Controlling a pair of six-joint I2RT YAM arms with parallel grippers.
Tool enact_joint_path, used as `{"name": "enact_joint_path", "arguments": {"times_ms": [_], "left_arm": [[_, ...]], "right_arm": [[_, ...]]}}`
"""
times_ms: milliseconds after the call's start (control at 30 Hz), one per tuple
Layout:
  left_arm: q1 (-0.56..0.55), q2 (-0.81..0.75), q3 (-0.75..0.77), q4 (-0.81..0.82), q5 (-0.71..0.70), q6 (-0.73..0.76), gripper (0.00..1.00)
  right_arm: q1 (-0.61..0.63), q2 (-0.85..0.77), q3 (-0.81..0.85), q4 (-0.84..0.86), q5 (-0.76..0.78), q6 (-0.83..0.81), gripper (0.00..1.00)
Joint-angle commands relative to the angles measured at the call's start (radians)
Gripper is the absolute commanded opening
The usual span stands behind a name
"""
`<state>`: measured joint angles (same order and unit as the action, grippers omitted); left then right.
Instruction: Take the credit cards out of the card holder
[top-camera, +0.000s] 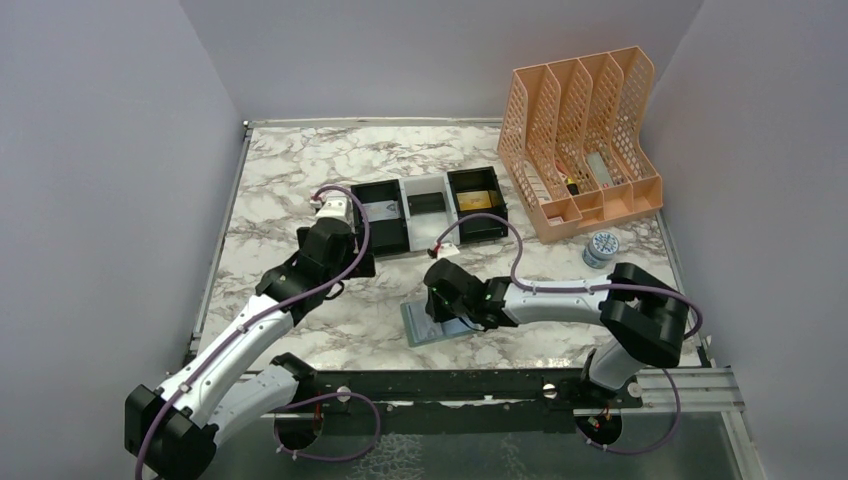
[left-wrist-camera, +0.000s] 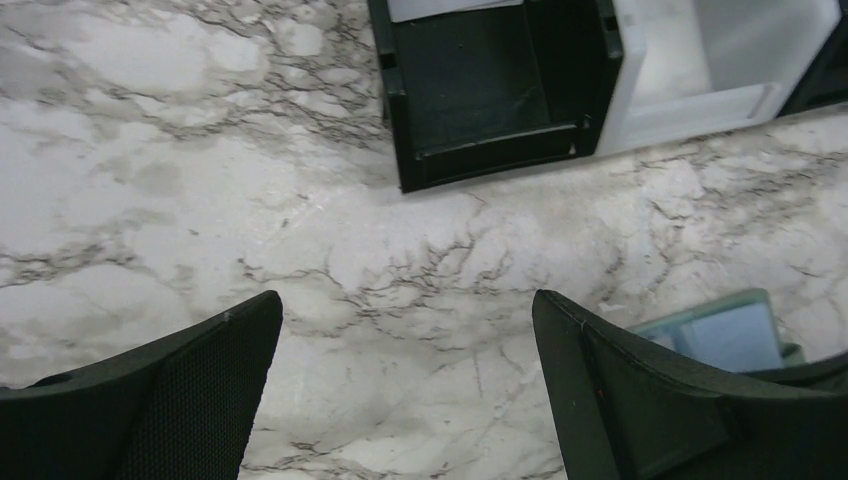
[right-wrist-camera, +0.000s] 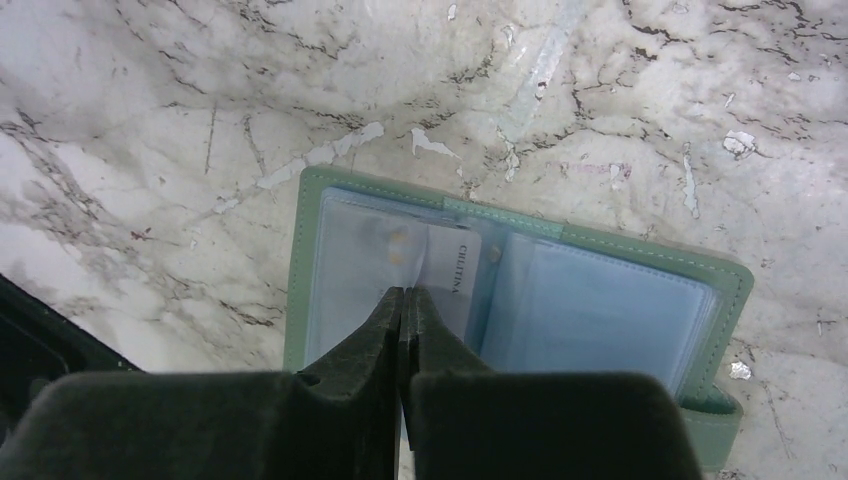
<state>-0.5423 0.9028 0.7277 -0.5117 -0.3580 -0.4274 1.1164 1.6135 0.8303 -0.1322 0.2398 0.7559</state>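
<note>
The sage-green card holder (right-wrist-camera: 520, 228) lies open on the marble, its pale blue pockets facing up; it also shows in the overhead view as the card holder (top-camera: 425, 328) and at the right edge of the left wrist view (left-wrist-camera: 725, 330). A pale credit card (right-wrist-camera: 455, 270) with printed letters pokes out of the left pocket near the fold. My right gripper (right-wrist-camera: 405, 293) is shut, its tips pressed at that card's edge; whether anything is pinched I cannot tell. My left gripper (left-wrist-camera: 405, 300) hangs open over bare marble in front of the tray, holding nothing.
A black-and-white three-compartment tray (top-camera: 380, 250) stands behind the wallet, with a yellowish card (top-camera: 478, 200) in its right bin. An orange file organizer (top-camera: 585, 140) and a small round tin (top-camera: 600, 247) stand at the back right. Walls close in the table on three sides.
</note>
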Motion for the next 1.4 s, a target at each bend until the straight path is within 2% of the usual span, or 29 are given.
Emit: {"name": "enact_joint_path", "arguments": {"times_ms": [0,267,433,900,1267,1367], "left_arm": [[0.007,-0.035,-0.061,0.099,0.227,-0.124,0.99],[0.006,-0.012,-0.194,0.334,0.572,-0.288,0.91],[-0.007,0.056,-0.242,0.416,0.673,-0.329,0.84],[-0.149,0.125,-0.309,0.539,0.623,-0.406,0.70],[-0.208,0.216,-0.326,0.601,0.603,-0.434,0.53],[-0.232,0.228,-0.342,0.604,0.545,-0.480,0.46]], "right_arm": [[-0.035,-0.054,-0.041,0.098,-0.094,0.019,0.01],[-0.103,-0.083,-0.116,0.183,-0.207,0.043,0.01],[-0.137,-0.078,-0.151,0.236,-0.272,0.058,0.01],[-0.185,-0.109,-0.218,0.329,-0.356,0.106,0.01],[-0.203,-0.113,-0.240,0.354,-0.378,0.121,0.01],[-0.207,-0.113,-0.242,0.357,-0.380,0.122,0.01]]}}
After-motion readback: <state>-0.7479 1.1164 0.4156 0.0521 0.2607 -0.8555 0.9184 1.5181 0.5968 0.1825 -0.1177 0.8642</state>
